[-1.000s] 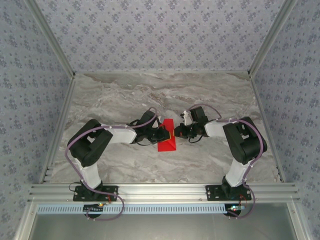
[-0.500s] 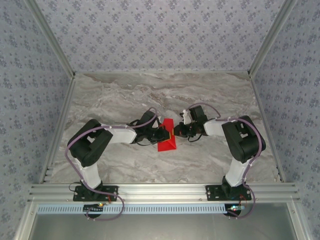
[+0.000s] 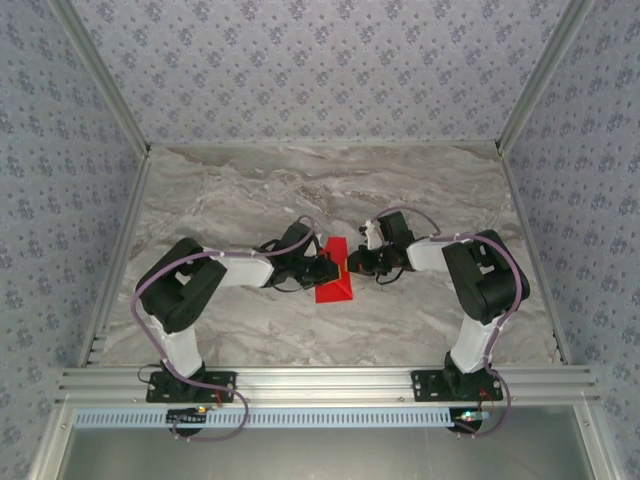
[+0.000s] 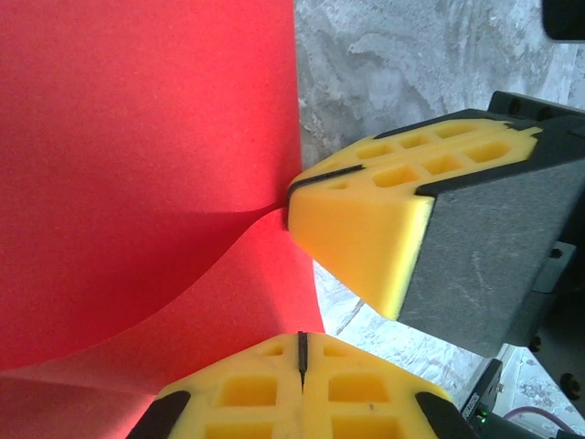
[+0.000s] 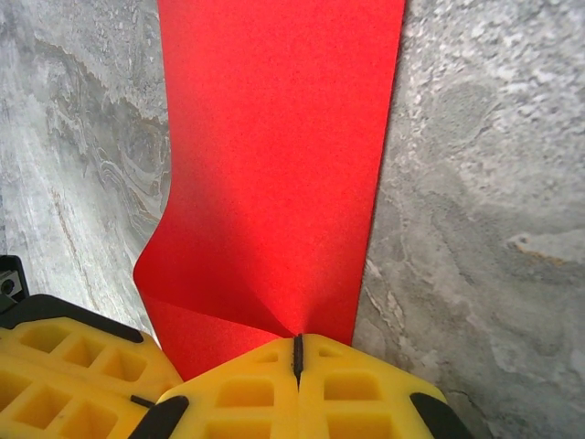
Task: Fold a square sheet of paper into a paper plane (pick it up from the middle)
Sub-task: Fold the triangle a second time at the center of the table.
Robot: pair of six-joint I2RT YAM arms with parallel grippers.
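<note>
The square sheet of paper point(image 3: 335, 288) is bright red and lies mid-table, raised into a ridge between the two arms. My left gripper point(image 3: 329, 268) is shut on its left edge. In the left wrist view its yellow fingertips point(image 4: 274, 366) pinch the bowed paper point(image 4: 146, 165). My right gripper point(image 3: 349, 266) is shut on the opposite edge. Seen from the right wrist, the paper point(image 5: 283, 137) is a long narrow band running away from the closed fingertips point(image 5: 265, 389), creased at the pinch. The two grippers face each other, almost touching: the right gripper's fingers point(image 4: 366, 219), the left gripper's fingers point(image 5: 64, 366).
The grey marbled tabletop point(image 3: 250, 190) spreads on all sides of the paper. Aluminium rails point(image 3: 300, 382) border the near edge, and patterned walls point(image 3: 320, 70) close off the back and sides.
The right arm's elbow has drifted slightly left. Both grippers and the paper stay where they were.
</note>
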